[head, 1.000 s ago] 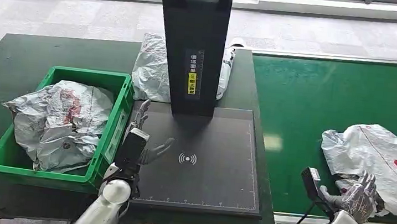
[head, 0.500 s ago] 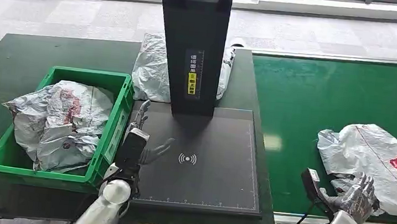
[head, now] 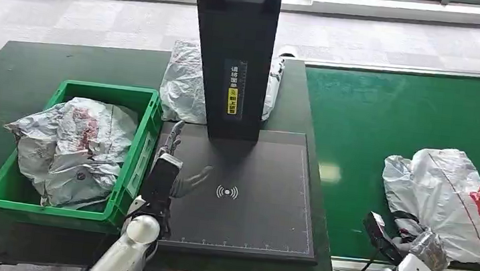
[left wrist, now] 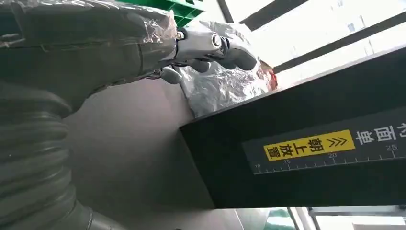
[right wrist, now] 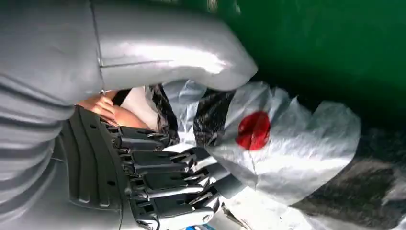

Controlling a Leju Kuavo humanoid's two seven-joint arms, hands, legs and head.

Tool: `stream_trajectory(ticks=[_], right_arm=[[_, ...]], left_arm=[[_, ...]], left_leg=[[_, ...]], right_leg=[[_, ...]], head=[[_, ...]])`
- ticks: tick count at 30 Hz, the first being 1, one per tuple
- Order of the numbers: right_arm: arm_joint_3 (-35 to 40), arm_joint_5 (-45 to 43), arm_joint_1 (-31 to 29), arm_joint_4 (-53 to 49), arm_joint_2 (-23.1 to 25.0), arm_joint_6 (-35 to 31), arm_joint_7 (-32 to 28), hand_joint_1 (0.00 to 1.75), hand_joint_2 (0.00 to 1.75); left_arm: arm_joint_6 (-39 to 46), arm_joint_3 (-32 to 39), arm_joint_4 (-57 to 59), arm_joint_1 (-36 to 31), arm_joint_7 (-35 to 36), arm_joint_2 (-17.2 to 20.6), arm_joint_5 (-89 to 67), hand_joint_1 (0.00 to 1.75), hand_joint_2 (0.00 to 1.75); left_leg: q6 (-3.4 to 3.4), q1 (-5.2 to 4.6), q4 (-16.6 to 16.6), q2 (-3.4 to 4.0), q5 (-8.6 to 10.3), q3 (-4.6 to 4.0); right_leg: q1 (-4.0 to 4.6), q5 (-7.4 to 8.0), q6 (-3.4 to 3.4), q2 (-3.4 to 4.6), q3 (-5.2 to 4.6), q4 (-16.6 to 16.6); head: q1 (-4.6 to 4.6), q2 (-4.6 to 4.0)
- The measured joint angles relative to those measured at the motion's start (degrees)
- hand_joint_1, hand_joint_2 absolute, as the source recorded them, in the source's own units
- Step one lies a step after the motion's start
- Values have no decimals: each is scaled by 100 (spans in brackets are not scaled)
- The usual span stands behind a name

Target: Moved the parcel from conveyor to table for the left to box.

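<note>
The parcel (head: 449, 201), a crumpled white plastic bag with red print, lies on the green conveyor (head: 388, 111) at the right. My right hand (head: 422, 247) is at its near edge, partly tucked under the bag. In the right wrist view the thumb lies over the parcel (right wrist: 287, 143) and the fingers (right wrist: 167, 184) curl under it, so the hand grips it. My left hand (head: 170, 168) hovers open, fingers spread, over the left edge of the dark scanner pad (head: 250, 204), beside the green crate (head: 149, 133).
The crate holds crumpled grey parcels (head: 71, 145). A black post (head: 236, 54) rises from the back of the pad, with another grey parcel (head: 182, 82) behind it. The dark green table (head: 43, 61) runs left of the conveyor.
The parcel has stayed about where it was while my right hand pushed in under its near edge and closed. The left hand has stayed in place.
</note>
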Motion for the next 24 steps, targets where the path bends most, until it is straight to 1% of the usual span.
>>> stream_trajectory(ticks=[7,10,15,17,19,20,21,22,23,24], right_arm=[[0,9,-75,24,-15,2,17,175,175],[0,11,-74,24,-15,-239,-77,175,175],[0,9,-74,24,-13,-366,-132,175,175],[0,-22,-64,9,-7,-669,-349,175,175],[2,-121,9,-151,42,-1271,-720,175,175],[18,-280,61,-302,103,-1579,-980,129,175],[59,-488,136,-547,186,-1854,-1277,117,175],[99,-650,186,-742,247,-1997,-1484,119,175],[158,-844,260,-954,337,-2088,-1710,141,175],[245,-1062,371,-1234,437,-2107,-1937,134,175]], left_arm=[[-28,15,7,-3,-2,-2,22,0,175],[-35,24,-11,7,-2,-2,52,0,175],[-35,52,-13,11,-2,-2,72,0,175],[0,61,-33,25,0,-2,81,0,175],[64,79,-88,76,2,0,85,0,175],[90,90,-127,120,4,-2,85,0,175],[114,96,-175,170,4,-2,85,0,175],[127,98,-206,199,4,-2,83,0,175],[138,98,-225,215,4,-2,63,0,175],[142,98,-236,218,2,-4,39,0,175]], left_leg=[[0,-1,0,-2,0,-1],[0,-1,0,-2,0,-2],[0,-1,-1,-5,0,-3],[0,-1,-1,-4,0,-4],[0,-1,-1,-4,0,-7],[0,-1,-1,-4,0,-6],[0,-1,-1,-3,0,-6],[0,-1,-1,-2,0,-6],[0,-1,-1,-3,0,-5],[0,0,-1,-5,0,-6]], right_leg=[[2,0,0,-1,0,0],[2,0,0,-2,0,1],[1,0,0,-3,0,2],[-1,0,0,-3,0,3],[-3,0,0,-3,0,4],[-3,0,0,-3,-1,4],[-1,0,0,-3,-2,4],[0,0,0,-1,-3,4],[2,0,0,-1,-3,4],[5,-2,0,-4,-3,4]], head=[[0,0],[0,2],[0,2],[0,2],[0,2],[0,2],[0,0],[0,2],[0,2],[0,2]])
